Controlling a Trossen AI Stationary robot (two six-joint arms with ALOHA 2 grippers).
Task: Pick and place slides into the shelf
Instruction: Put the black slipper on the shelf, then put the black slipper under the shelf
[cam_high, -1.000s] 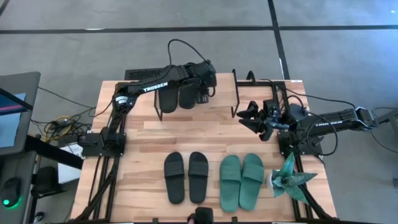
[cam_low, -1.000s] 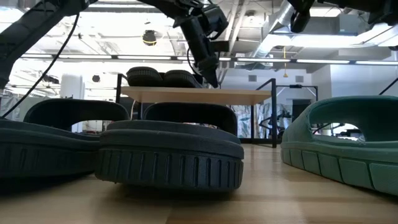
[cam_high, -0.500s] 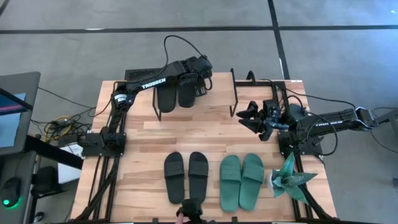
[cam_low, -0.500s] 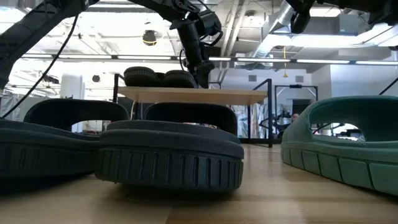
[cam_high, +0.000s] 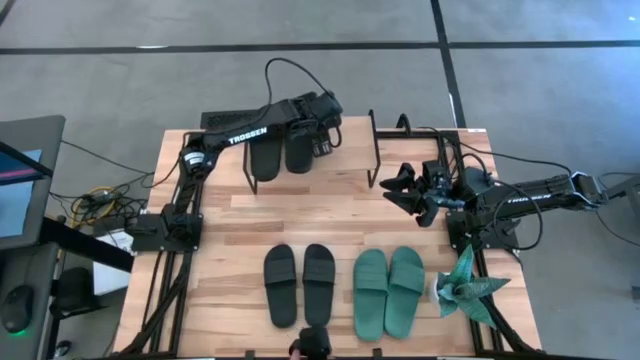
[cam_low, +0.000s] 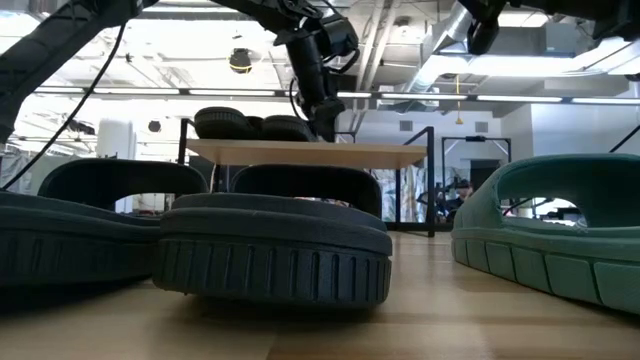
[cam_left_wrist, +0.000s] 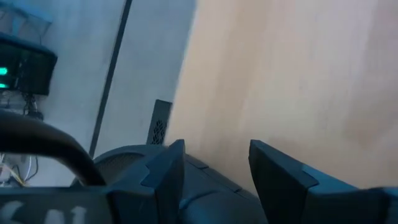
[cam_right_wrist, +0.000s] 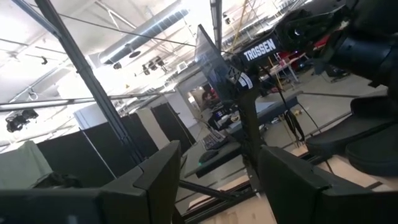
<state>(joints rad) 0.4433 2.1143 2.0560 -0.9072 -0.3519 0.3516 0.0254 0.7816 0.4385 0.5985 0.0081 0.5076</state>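
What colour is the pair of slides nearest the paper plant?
Teal-green slides, clearest in the high view.

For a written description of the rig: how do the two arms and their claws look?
Both arms are dark, jointed tubes with black cables looping along them. The left arm carries white TROSSEN lettering. The right arm has similar white lettering. Each claw, such as the left claw, has two dark, flat fingers.

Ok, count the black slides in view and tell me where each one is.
4. Two black slides lie side by side on the shelf under the left gripper; two more sit paired on the near table, left of the green pair. None looks hidden.
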